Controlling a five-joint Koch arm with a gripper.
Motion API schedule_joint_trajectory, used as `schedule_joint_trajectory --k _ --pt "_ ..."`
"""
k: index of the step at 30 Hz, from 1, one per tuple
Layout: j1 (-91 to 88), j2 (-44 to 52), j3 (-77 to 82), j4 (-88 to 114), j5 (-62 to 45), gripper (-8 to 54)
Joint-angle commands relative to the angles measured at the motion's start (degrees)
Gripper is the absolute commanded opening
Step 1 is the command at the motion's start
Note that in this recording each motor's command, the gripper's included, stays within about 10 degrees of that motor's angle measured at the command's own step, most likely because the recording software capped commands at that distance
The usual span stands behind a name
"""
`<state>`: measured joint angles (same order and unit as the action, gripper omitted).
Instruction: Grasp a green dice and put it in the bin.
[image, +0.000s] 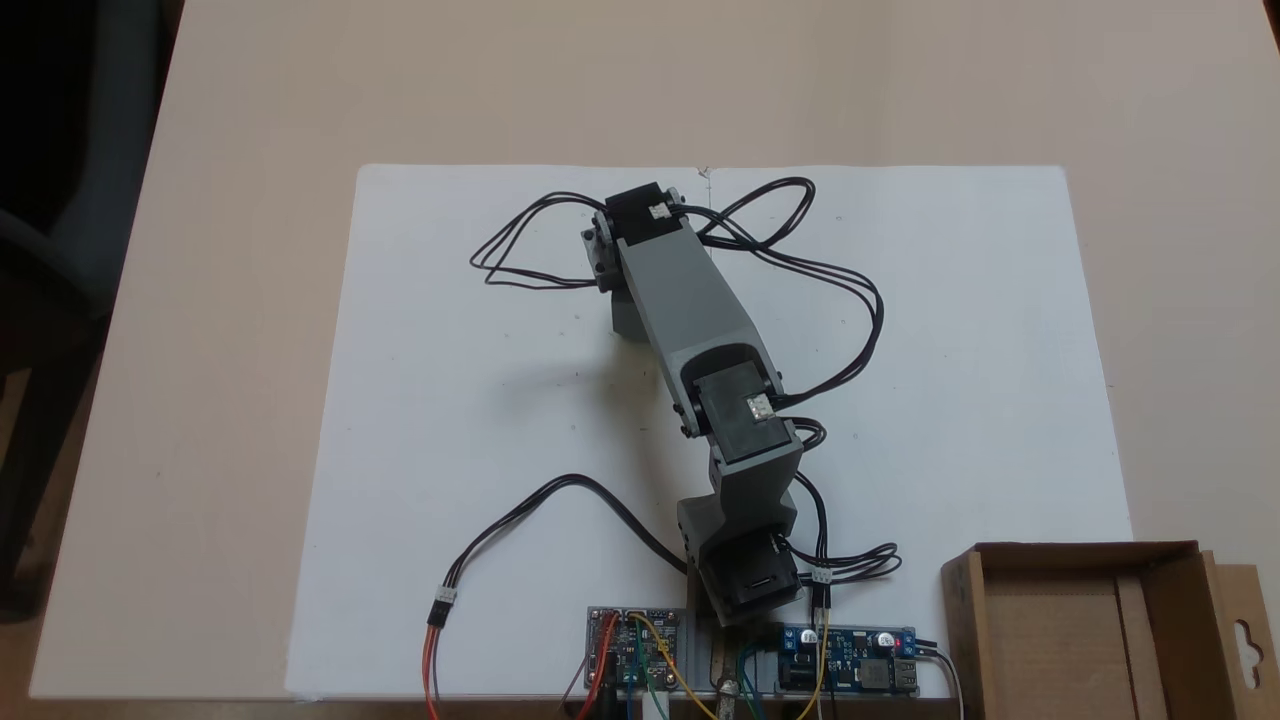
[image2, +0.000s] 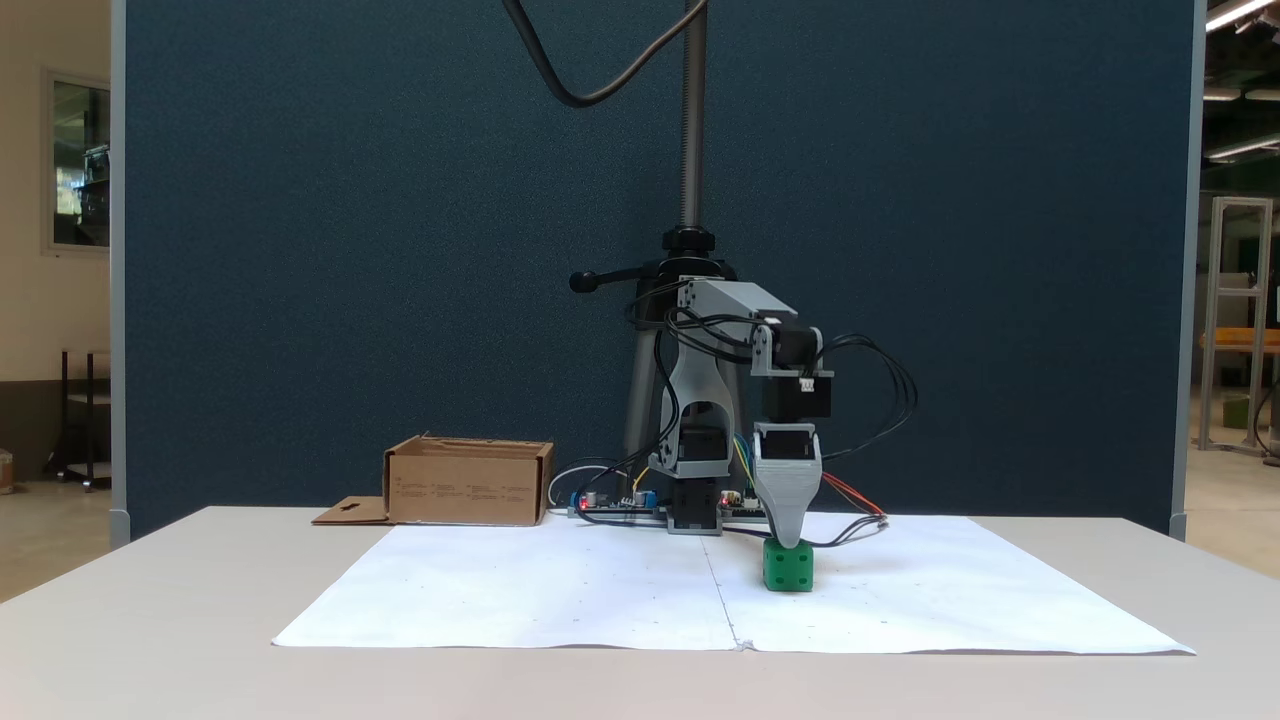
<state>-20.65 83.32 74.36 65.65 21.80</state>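
- The desk (image2: 150, 600) is seen carrying a white paper sheet (image2: 560, 600), with the arm (image: 690, 300) reaching out over the sheet's middle.
- The bin (image2: 468, 485) stands open-topped at the sheet's far left corner in a fixed view, well apart from the dice, its flap lying flat on the desk.
- The tool (image2: 788, 540) is pointed straight down, its tip at the top face of the green dice (image2: 788, 568), which rests on the sheet.
- Tool state cannot be told: the jaws are lined up one behind the other.
- Step judged: the grasp. Next, a firm closure is called for, then a lift and a swing to the bin.
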Motion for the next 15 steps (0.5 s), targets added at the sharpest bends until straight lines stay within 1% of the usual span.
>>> schedule_joint_trajectory --k 1,4,15 --pt "-1.1 0.4 -2.5 0.3 3.2 40.3" --pt "-1.1 -0.6 -2.2 0.3 3.2 41.7" --pt "-3.2 -4.2 -1.8 0.2 3.2 41.7"
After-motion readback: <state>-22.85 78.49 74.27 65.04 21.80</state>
